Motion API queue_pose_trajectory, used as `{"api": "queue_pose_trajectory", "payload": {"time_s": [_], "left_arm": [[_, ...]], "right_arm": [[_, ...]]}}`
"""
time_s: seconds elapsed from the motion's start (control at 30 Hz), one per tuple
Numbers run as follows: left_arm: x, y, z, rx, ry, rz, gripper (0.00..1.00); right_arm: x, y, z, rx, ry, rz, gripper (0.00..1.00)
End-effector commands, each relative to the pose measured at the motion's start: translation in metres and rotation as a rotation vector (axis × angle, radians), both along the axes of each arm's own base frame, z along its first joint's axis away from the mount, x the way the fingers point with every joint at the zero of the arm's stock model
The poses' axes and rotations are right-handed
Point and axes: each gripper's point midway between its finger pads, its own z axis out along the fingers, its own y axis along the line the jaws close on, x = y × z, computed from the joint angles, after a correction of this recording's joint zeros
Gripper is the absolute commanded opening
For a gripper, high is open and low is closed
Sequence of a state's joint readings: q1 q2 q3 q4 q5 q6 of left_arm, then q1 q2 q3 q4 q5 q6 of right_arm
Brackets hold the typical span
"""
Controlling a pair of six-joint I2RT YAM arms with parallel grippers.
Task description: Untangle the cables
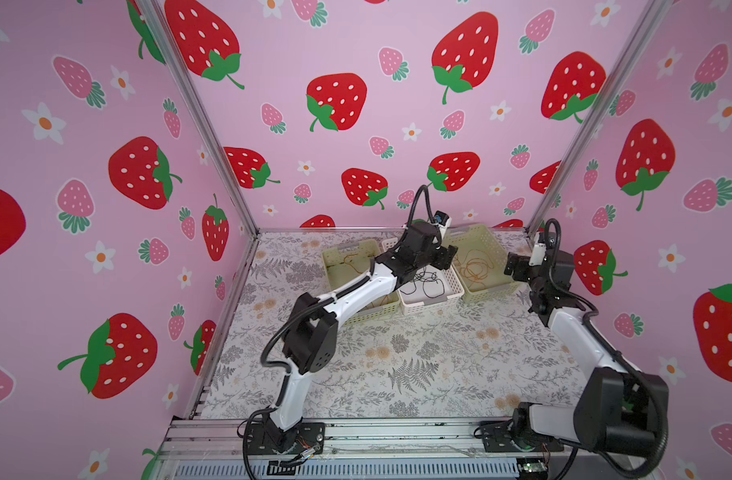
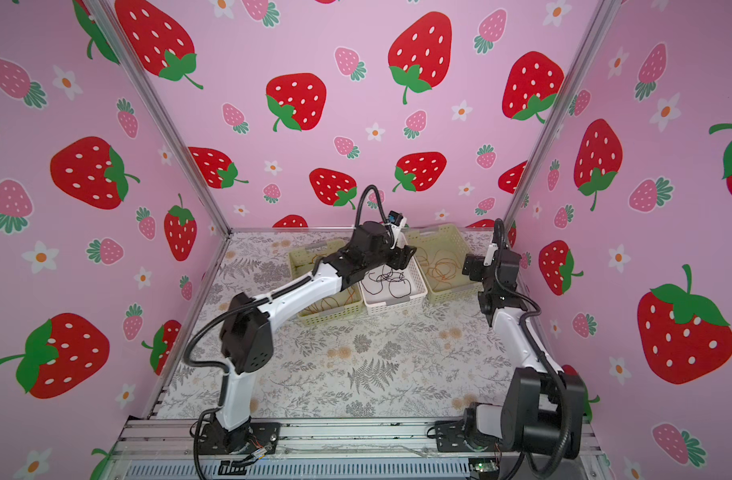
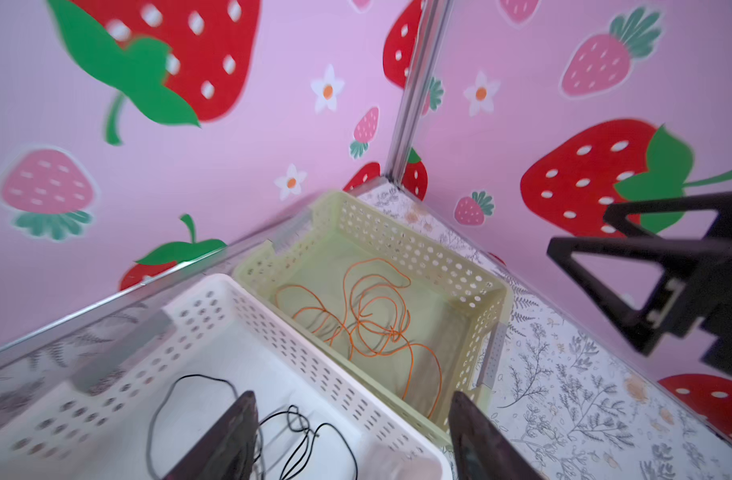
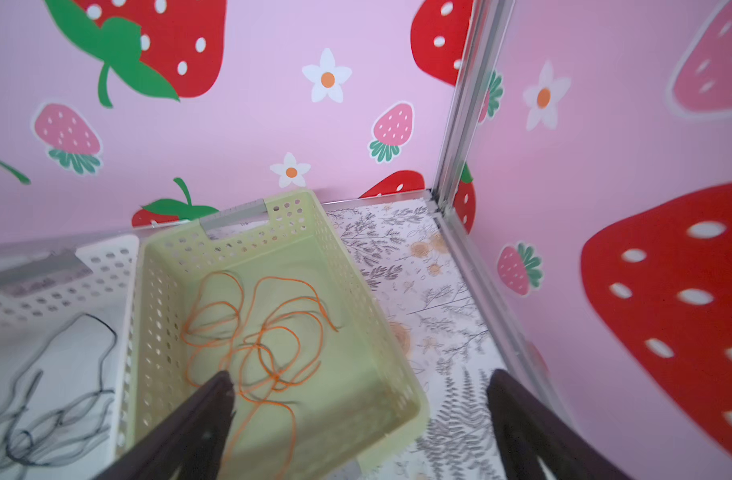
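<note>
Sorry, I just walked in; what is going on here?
A two-armed robot is untangling cables. The orange cable lies in the right green basket, the black cable in the white basket, the brownish-orange cable in the left green basket. Both grippers are open and empty: the left gripper above the white basket's rim, the right gripper beside the right green basket.

Brightness: bright, even and soft in both top views; no blown-out patches on the pink strawberry-printed wall panels (image 1: 356, 62).
Light source: out of frame; diffuse.
Shadows: faint and soft-edged on the grey floral-printed table cover (image 1: 397, 353).
Glare: mild sheen on the silver aluminium frame post (image 1: 202, 116).
Blur: both wrist views smeared towards the edges; thin black wire (image 4: 99, 321) ghosted, thin orange wire (image 3: 380, 328) fairly crisp.
Focus: dark fingers (image 3: 227, 440) of the left gripper (image 3: 351, 395) soft, too near the lens.
Edge distortion: wide-angle; posts splay outward, corner strawberries stretched.
</note>
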State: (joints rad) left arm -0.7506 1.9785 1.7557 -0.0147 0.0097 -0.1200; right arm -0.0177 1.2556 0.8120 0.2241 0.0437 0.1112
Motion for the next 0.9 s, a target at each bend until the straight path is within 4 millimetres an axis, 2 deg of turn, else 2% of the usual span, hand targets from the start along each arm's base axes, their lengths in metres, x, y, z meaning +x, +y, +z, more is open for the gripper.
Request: {"api": "queue_pose_trajectory", "payload": {"time_s": [0.0, 0.1, 0.13, 0.2, 0.33, 0.43, 0.5, 0.63, 0.73, 0.77, 0.83, 0.87], "left_arm": [[-0.022, 0.062, 0.039, -0.027, -0.078, 0.106, 0.74], [-0.054, 0.138, 0.033, 0.023, -0.066, 0.239, 0.76], [-0.064, 0.167, 0.024, 0.047, -0.06, 0.307, 0.81], [-0.085, 0.224, 0.006, 0.079, -0.05, 0.451, 0.99], [-0.126, 0.321, -0.047, 0.177, -0.014, 0.703, 0.99], [-0.142, 0.379, -0.081, 0.175, -0.026, 0.88, 0.99], [-0.146, 0.407, -0.098, 0.164, -0.035, 0.976, 0.99], [-0.129, 0.43, -0.133, 0.185, -0.032, 1.011, 0.99], [-0.106, 0.442, -0.157, 0.156, -0.009, 1.03, 0.99], [-0.098, 0.447, -0.158, 0.153, -0.029, 1.058, 0.99], [-0.082, 0.441, -0.16, 0.196, -0.035, 0.999, 1.0], [-0.075, 0.438, -0.157, 0.193, -0.067, 0.976, 1.0]], "right_arm": [[-0.024, 0.007, 0.015, -0.053, -0.126, 0.023, 0.99], [-0.05, 0.003, -0.002, -0.059, -0.172, -0.005, 0.99], [-0.057, 0.004, -0.011, -0.07, -0.161, 0.0, 0.99], [-0.069, 0.008, -0.031, -0.058, -0.134, 0.012, 0.99], [-0.091, 0.003, -0.078, -0.002, -0.087, -0.045, 0.99], [-0.097, 0.002, -0.113, -0.03, -0.051, -0.045, 0.99], [-0.085, 0.005, -0.12, -0.057, 0.001, -0.028, 0.99], [-0.063, 0.012, -0.102, -0.089, -0.117, 0.01, 0.99], [-0.048, 0.022, -0.097, -0.099, -0.168, 0.065, 0.99], [-0.042, 0.024, -0.099, -0.085, -0.158, 0.072, 0.99], [-0.031, 0.026, -0.101, -0.061, -0.148, 0.075, 0.99], [-0.035, 0.032, -0.102, -0.055, -0.186, 0.11, 0.99]]}}
